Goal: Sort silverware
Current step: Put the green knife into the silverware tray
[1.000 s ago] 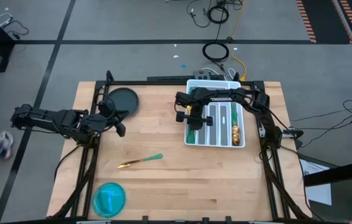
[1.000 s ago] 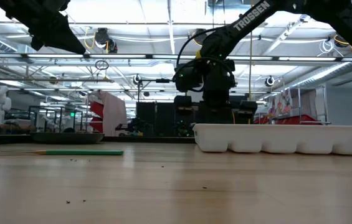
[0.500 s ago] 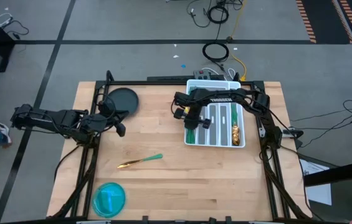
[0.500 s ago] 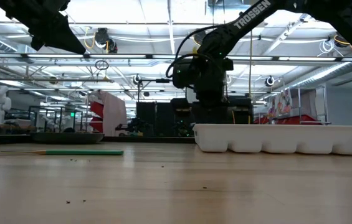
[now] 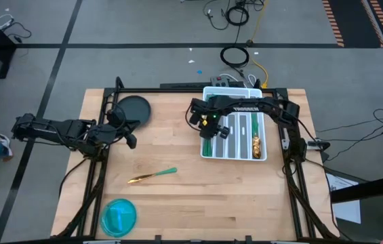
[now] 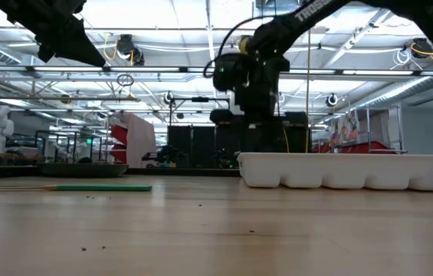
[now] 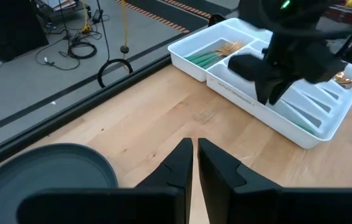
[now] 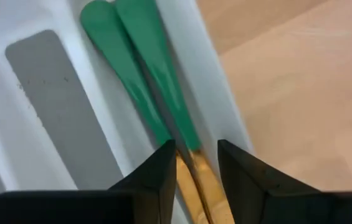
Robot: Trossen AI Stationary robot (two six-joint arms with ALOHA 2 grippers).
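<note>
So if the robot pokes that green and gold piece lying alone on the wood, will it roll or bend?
The lone piece of silverware looks flat and slim, so it would probably slide or spin rather than roll. It looks rigid, so bending seems unlikely. Its shiny gold end suggests a slippery grip on the table.

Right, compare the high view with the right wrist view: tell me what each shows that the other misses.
Only the high view: the left gripper waiting near the dark plate, one loose utensil on the table, the teal bowl, and the gold heads in the tray's rightmost slot.

Only the right wrist view: two green handles lying side by side in one slot, and the right gripper open above them, holding nothing.

Both: the white tray and bare table wood.
</note>
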